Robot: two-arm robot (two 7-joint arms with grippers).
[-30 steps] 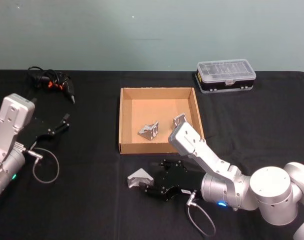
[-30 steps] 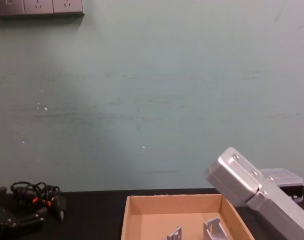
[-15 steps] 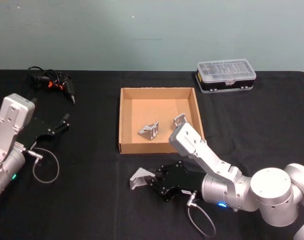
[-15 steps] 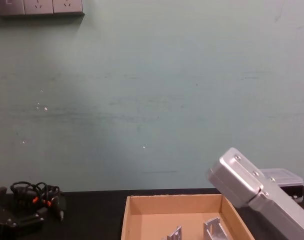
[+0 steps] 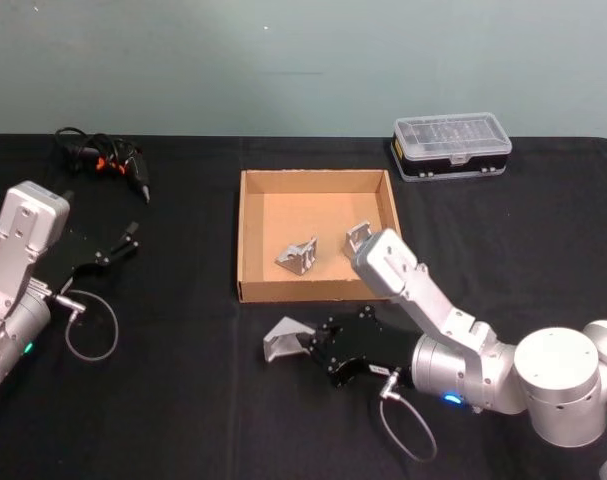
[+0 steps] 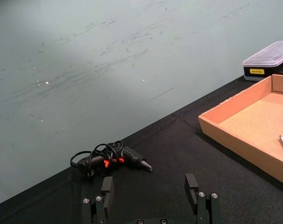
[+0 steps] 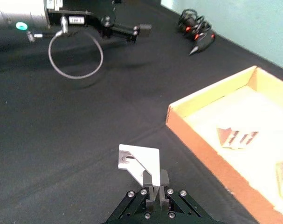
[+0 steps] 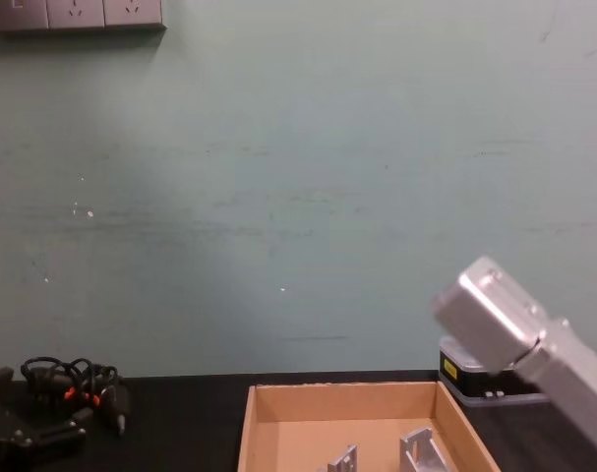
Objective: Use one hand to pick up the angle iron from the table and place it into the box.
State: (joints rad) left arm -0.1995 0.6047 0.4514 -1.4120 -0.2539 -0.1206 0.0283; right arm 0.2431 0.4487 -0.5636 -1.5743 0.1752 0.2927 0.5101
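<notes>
- Head view, lower centre: my right gripper, fingers closed on the angle iron, just below the front wall of the box.
- Box, frame centre: two more brackets lie inside.
- Table: black tool case at upper right, corded tool at upper left.
- Left gripper, left edge: fingers apart, holding nothing.

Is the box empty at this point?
No. The box holds two angle irons; a third is clamped in the right gripper.
</notes>
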